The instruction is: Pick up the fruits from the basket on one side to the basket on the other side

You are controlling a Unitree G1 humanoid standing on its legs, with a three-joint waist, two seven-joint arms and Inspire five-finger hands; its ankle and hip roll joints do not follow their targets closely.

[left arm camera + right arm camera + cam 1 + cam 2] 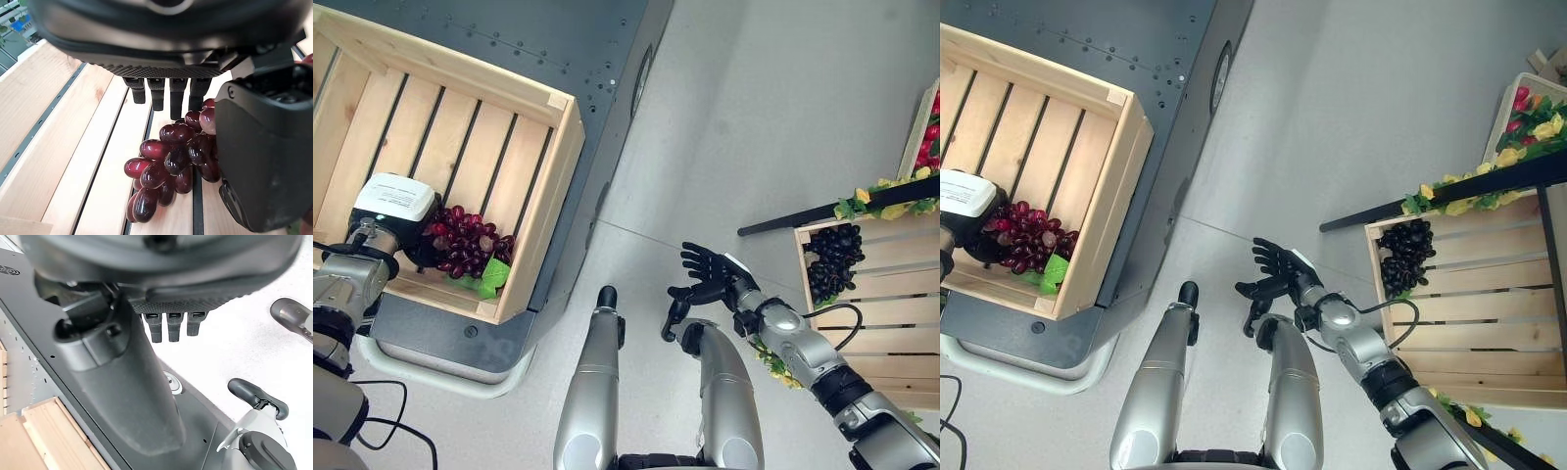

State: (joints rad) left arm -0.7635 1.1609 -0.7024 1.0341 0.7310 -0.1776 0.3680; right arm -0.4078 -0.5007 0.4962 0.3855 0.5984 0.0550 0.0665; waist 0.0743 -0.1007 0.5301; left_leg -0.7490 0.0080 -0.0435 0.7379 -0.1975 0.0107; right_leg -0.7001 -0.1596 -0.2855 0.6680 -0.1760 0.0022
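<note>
Left eye view: left hand (411, 235) sits low inside the wooden crate (533, 211) on the robot's left, right against the red grapes (465, 240), which lie on the slats near the crate's front corner with a green leaf (491, 277) beside them. That crate rests on a dark grey platform (587, 59). Right hand (710, 279) hangs over the bare floor between the two crates, fingers spread, holding nothing. On the robot's right, a second wooden crate (891, 313) holds black grapes (832, 257); yellow flowers and leaves (891, 201) trim its upper edge. Right eye view: same layout, right hand well apart from the black grapes and the right crate. Left wrist view: left hand's fingers (168, 95) point straight down above the red grapes, thumb alongside the bunch, nothing curled round it, so not yet grasped; grapes rest on the slats. Right wrist view: right hand's fingers (173, 325) straight, empty, over floor and the platform's edge.
</note>
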